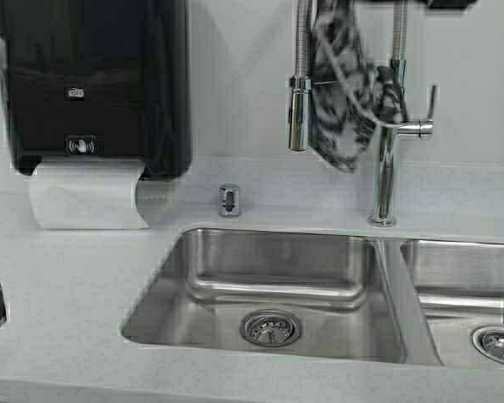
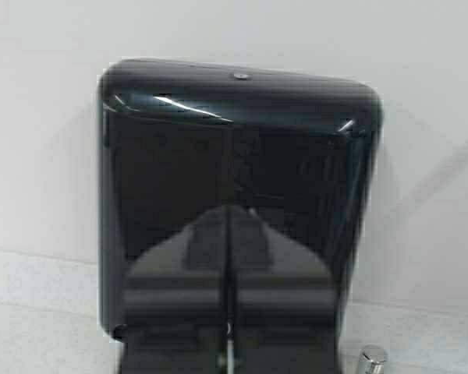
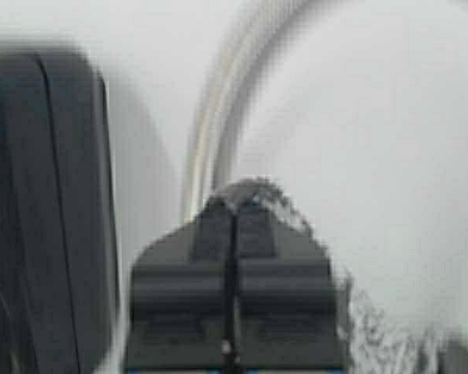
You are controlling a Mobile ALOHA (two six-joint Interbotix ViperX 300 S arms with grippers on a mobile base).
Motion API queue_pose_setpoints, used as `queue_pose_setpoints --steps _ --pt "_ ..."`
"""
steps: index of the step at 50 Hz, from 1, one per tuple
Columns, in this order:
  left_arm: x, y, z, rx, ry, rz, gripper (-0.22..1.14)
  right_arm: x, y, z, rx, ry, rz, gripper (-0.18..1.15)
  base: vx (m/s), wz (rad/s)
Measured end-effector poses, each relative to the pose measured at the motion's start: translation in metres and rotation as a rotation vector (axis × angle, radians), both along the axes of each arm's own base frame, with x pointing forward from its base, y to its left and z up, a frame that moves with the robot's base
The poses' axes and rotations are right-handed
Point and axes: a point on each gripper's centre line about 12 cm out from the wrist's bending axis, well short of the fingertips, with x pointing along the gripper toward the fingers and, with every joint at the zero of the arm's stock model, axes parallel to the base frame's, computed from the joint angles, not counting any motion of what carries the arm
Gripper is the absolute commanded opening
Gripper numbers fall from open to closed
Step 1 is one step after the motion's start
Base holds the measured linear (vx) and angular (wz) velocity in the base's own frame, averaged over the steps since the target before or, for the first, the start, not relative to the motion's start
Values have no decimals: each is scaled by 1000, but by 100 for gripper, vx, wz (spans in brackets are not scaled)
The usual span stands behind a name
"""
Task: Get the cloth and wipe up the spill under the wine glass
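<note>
The cloth (image 1: pixel 340 84), dark grey with a white pattern, hangs at the top of the high view between the faucet's spray hose (image 1: pixel 299 92) and the faucet column (image 1: pixel 386 159). In the right wrist view my right gripper (image 3: pixel 232 209) is shut, with a fold of the cloth (image 3: pixel 285 193) showing round its fingertips and more fabric below. My left gripper (image 2: pixel 228 212) is shut and empty, raised and facing the black paper towel dispenser (image 2: pixel 242 171). The wine glass and the spill are out of view.
A double steel sink (image 1: pixel 269 290) fills the middle of the grey counter (image 1: pixel 59 277). The dispenser (image 1: pixel 92 80) with white paper (image 1: pixel 84 197) is on the wall at left. A small chrome fitting (image 1: pixel 228 200) stands behind the sink.
</note>
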Motion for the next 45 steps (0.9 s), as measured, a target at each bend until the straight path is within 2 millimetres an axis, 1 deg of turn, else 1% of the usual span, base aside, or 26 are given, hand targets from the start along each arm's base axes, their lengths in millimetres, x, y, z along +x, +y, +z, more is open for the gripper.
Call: queue_pose_setpoints --steps 6,7,13,18,21,29,33,35,37,45 --pt "0 0 -1 0 3 0 2 -23 -4 47 28 -83 10 7 -3 4" --pt "0 0 -1 -2 1 0 2 -26 -4 52 32 -93 13 7 -4 5" --pt "0 0 -1 -5 3 0 2 -56 -1 96 62 -169 50 7 -4 5" --pt "0 0 -1 -6 3 1 2 -77 0 126 82 -207 77 7 -6 6" --pt "0 0 -1 -8 3 1 2 -87 1 138 91 -213 94 7 -6 7" --pt "0 0 -2 -14 3 1 2 -109 2 154 94 -210 129 7 -8 8" --pt "0 1 -3 -23 7 1 2 -122 3 157 95 -203 150 7 -8 7" --pt "0 1 -4 -23 9 1 2 -128 3 154 90 -193 161 7 -8 6" --pt "0 1 -4 -26 9 1 2 -133 3 147 83 -175 170 7 -7 7" --pt "0 1 -5 -26 13 2 2 -137 4 117 52 -106 179 7 -7 9"
